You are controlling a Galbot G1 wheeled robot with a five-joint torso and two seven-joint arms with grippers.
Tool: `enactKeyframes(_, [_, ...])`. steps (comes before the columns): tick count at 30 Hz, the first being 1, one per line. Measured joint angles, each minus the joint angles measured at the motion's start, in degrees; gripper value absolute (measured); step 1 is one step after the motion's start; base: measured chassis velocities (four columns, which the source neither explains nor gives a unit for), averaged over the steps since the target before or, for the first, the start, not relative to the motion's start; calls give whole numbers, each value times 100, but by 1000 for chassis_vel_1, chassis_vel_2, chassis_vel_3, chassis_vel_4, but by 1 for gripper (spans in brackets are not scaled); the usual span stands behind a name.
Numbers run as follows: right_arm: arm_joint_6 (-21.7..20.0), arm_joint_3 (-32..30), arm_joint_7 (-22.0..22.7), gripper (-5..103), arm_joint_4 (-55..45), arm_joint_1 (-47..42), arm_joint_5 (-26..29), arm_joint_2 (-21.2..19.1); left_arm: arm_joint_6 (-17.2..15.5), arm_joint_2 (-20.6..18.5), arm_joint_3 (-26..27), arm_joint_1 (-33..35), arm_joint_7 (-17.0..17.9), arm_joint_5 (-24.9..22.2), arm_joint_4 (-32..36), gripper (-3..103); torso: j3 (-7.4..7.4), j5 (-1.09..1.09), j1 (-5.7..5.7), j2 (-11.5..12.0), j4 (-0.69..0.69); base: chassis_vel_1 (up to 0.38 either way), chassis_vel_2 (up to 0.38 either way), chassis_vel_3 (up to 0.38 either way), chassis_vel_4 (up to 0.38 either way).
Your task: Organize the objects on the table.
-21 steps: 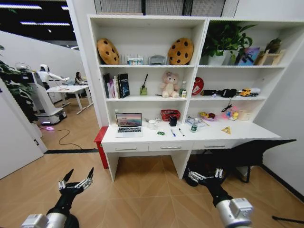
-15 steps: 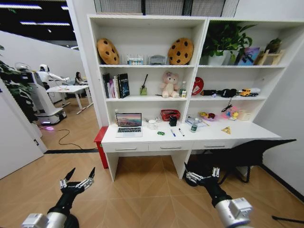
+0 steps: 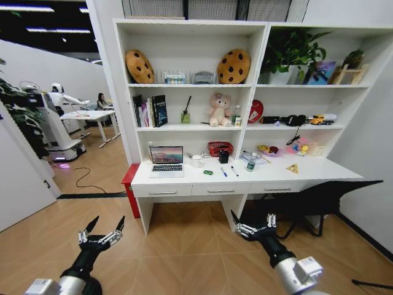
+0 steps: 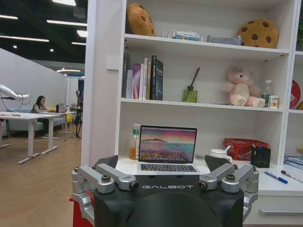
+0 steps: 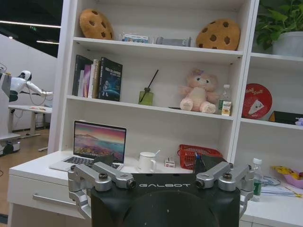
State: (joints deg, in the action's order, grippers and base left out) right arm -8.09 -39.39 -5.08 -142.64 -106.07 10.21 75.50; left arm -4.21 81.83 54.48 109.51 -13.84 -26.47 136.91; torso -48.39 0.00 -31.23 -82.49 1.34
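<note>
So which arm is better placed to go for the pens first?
Probably the right: the right gripper hangs open in front of the desk, roughly in line with the pens; the left gripper, also open, is farther off.

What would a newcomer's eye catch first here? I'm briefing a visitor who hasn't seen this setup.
Probably the open laptop glowing at the left end of the white desk, and two cookie-shaped cushions on the top shelf. In front, the left gripper and right gripper hang open over the wooden floor, short of the desk.
</note>
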Motion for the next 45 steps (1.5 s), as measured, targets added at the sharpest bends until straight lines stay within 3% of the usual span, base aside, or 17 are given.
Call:
enactKeyframes(21, [123, -10, 186, 100, 22, -110, 372, 61, -35, 95, -75, -14, 39, 86, 44, 100, 0, 0, 0, 0, 0, 0, 0, 0, 0])
enactKeyframes(27, [-378, -91, 519, 100, 11, -29, 430, 54, -65, 121, -118, -46, 28, 132, 20, 100, 0, 0, 0, 0, 0, 0, 0, 0, 0])
enactKeyframes(45, [-453, -43, 381, 100, 60, 46, 349, 82, -74, 45, -92, -20, -9, 95, -54, 100, 0, 2, 1, 0, 0, -97, 93, 97, -106])
